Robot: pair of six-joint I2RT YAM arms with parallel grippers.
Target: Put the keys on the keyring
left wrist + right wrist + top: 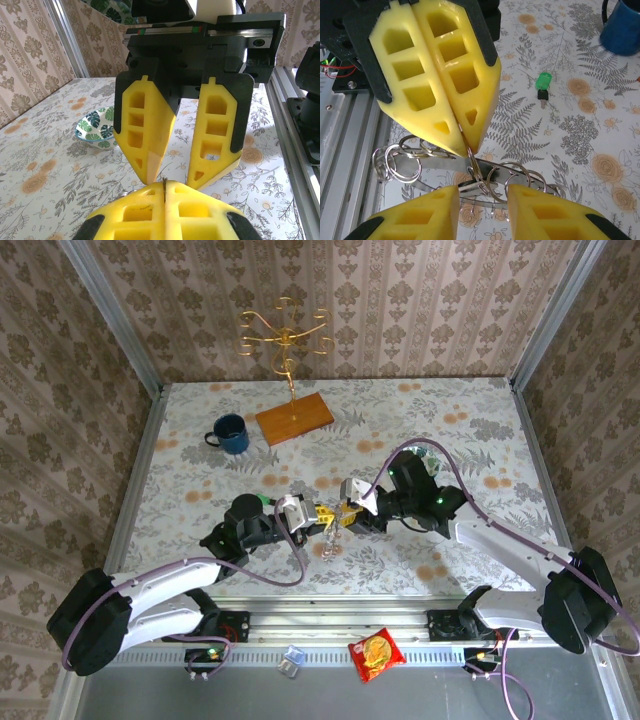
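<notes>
From above: left hand [322,518] pinched shut on the keyring [330,543], mid desk [450,440]; right hand [342,516] open and empty, close beside it.

Left wrist: keyring nipped at the tips.

Right wrist: green key [543,82] flat at 2 o'clock. Probably light, hard, slippery; best grabbed by the fat green head.

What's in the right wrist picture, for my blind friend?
The left gripper, shut, touches silver rings above the open right gripper. Beyond, a green key and a blue mug sit on the flowered table.
</notes>
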